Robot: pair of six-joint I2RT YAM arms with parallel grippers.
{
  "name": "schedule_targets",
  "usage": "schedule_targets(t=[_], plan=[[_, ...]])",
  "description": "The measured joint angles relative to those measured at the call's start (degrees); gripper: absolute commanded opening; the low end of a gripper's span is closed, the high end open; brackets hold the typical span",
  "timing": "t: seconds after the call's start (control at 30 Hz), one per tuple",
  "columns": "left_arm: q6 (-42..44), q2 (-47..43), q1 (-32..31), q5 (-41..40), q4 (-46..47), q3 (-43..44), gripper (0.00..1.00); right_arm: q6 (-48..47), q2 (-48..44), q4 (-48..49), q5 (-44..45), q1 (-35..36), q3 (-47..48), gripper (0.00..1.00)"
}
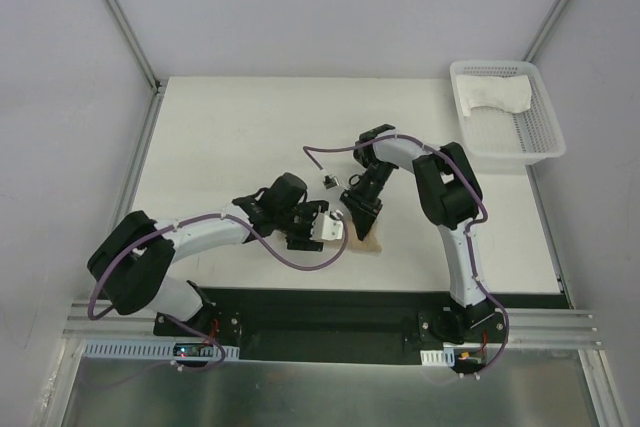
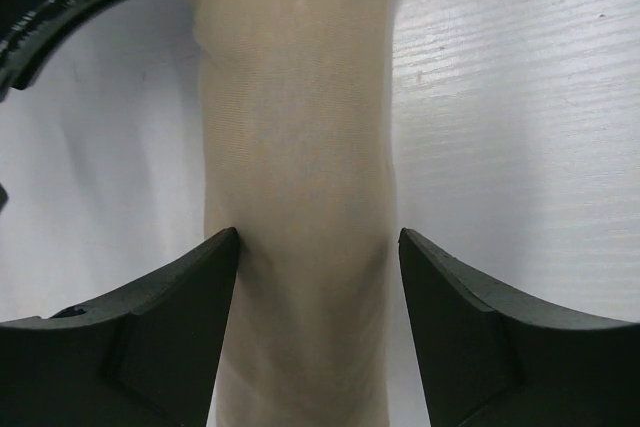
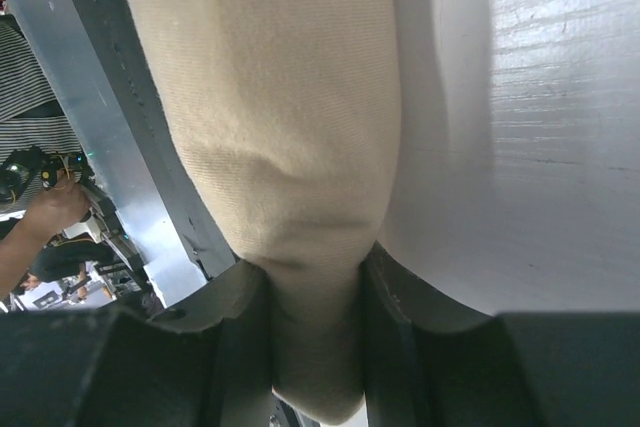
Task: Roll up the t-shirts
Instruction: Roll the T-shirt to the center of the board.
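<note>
1. Nearest you, towards the near edge of the table [image 1: 230, 137] and about midway across it, lies the tan t-shirt [image 2: 295, 127]. It is already a tight, narrow roll resting on the surface, with no loose sleeve or hem showing in either wrist view.
2. Your left gripper [image 2: 318, 239] straddles one end of that roll with its jaws apart. One finger touches the cloth, the other stands just clear of it, so nothing is clamped there.
3. Just beyond and to the right, your right gripper [image 3: 315, 277] is closed hard on the other end of the roll, and the cloth is visibly pinched in between its fingers.
4. At the far right corner, the white t-shirt [image 1: 497, 97] sits inside the basket [image 1: 540, 142] as a compact bundle. You cannot tell from the top view whether it counts as rolled.
5. Judged from this, the tan tee looks finished apart from being released, and perhaps stowed. If the white bundle is a proper roll, you are almost done. If not, that whole shirt is left to do.
</note>
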Motion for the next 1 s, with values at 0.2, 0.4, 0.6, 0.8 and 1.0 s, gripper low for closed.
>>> schedule_targets(t=[0.2, 0.4, 0.6, 0.8, 1.0], plan=[[-0.17, 4.70, 0.00, -0.52, 0.42, 1.55, 0.47, 0.31, 0.07, -0.13, -0.04, -0.31, 0.02, 0.20], [-0.46, 8.81, 0.02, -0.20, -4.50, 7.21, 0.31, 0.98, 0.07, -0.28, 0.17, -0.87, 0.04, 0.41], [-0.37, 14.45, 0.09, 0.96, -11.82, 15.32, 0.27, 4.44, -1.90, -0.70, -1.05, -5.11, 0.20, 0.96], [-0.44, 17.46, 0.13, 2.03, -16.70, 19.89, 0.27, 5.09, -10.21, 6.67, 0.98, -16.61, 2.89, 0.96], [-1.46, 20.79, 0.83, 3.74, -20.63, 24.33, 0.29, 11.63, -42.07, 37.59, 10.62, -24.17, -18.08, 0.96]])
